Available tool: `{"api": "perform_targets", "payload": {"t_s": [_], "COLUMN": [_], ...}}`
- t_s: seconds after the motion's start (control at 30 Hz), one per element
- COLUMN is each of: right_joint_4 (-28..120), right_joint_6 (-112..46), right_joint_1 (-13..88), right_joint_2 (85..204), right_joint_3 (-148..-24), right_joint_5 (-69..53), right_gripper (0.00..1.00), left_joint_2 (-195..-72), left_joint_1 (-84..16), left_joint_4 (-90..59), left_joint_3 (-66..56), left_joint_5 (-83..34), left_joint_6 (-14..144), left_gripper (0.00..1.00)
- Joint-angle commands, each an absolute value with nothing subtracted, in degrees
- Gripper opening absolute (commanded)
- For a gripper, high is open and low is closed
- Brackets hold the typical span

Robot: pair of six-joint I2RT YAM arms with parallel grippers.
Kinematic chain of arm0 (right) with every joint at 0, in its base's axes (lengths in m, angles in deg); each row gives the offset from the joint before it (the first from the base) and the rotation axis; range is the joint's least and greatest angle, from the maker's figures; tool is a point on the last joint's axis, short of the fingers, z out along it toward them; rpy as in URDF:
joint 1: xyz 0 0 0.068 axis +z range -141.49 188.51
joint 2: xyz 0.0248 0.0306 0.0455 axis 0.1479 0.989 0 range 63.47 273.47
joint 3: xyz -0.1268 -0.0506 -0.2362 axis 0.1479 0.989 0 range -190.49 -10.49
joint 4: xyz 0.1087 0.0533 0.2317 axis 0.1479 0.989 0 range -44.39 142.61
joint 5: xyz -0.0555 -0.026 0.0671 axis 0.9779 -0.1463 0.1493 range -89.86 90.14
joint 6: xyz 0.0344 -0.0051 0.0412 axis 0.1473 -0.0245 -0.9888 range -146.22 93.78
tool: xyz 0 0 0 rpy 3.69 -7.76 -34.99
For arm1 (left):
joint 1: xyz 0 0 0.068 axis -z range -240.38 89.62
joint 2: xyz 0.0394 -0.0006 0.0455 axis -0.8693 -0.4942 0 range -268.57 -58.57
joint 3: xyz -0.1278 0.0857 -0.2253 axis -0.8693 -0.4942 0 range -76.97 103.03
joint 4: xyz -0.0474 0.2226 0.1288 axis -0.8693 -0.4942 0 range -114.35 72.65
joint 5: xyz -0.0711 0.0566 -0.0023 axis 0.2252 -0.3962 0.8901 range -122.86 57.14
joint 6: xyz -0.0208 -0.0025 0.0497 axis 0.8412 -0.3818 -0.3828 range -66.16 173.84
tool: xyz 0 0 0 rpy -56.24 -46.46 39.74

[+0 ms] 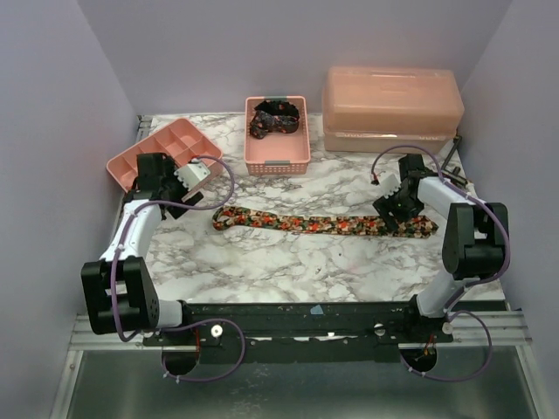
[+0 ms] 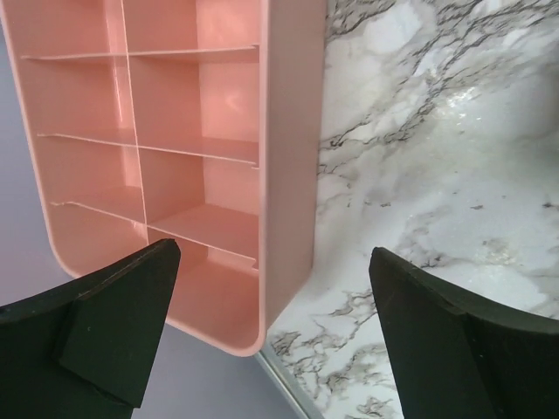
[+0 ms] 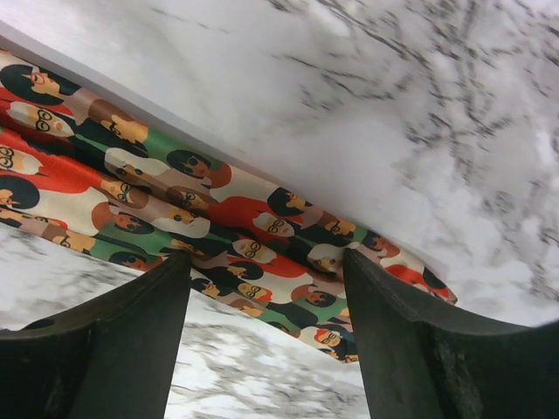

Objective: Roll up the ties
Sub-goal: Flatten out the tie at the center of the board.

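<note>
Right hand (image 3: 265, 262) hangs spread over one end of the tie (image 3: 131, 183).

The marble table (image 1: 288, 262) carries a tie (image 1: 323, 224), pink basket (image 1: 276, 162), divider tray (image 1: 118, 164) and lidded box (image 1: 391, 105).

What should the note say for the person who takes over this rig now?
Left gripper: open, empty, over the tray edge, away from the ties.
Right gripper: open, fingers either side of the flat tie near its right end, not yet closed.
Flat tie: stretched across the table, unrolled.
Second tie: bundled in the basket, seemingly done.
Left to do: grip the end and roll the flat tie.
</note>
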State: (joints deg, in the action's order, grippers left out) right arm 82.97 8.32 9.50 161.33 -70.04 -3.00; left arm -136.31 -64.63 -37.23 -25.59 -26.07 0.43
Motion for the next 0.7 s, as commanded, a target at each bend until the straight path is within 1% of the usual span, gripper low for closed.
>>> {"api": "perform_targets", "payload": {"t_s": [0.0, 0.1, 0.23, 0.4, 0.53, 0.67], "right_joint_4": [84.54, 86.35, 87.77, 88.24, 88.41, 88.59], "right_joint_6": [15.97, 17.34, 17.60, 18.03, 17.99, 17.82], "right_joint_1": [6.26, 5.50, 5.43, 5.40, 5.36, 5.27], "right_joint_2": [163.31, 163.70, 163.96, 164.02, 164.17, 164.61], "right_joint_3": [-70.15, -72.00, -73.16, -72.98, -73.03, -73.49], "right_joint_5": [3.62, 2.37, 1.13, 1.02, 0.59, 0.50], "right_gripper": [0.69, 0.67, 0.68, 0.68, 0.68, 0.68], "left_joint_2": [-132.52, -129.67, -129.49, -129.74, -130.64, -130.39], "left_joint_1": [-67.21, -66.41, -60.77, -52.44, -49.65, -49.05], "left_joint_4": [-50.95, -56.87, -57.42, -52.52, -49.29, -37.01], "left_joint_3": [-22.51, -24.05, -25.40, -29.69, -32.45, -39.00], "left_joint_5": [-8.10, 4.59, 8.86, 6.18, 2.50, -3.15], "left_joint_6": [-5.47, -9.59, -8.09, -9.14, -13.61, -18.22], "left_gripper": [0.98, 0.98, 0.98, 0.98, 0.98, 0.98]}}
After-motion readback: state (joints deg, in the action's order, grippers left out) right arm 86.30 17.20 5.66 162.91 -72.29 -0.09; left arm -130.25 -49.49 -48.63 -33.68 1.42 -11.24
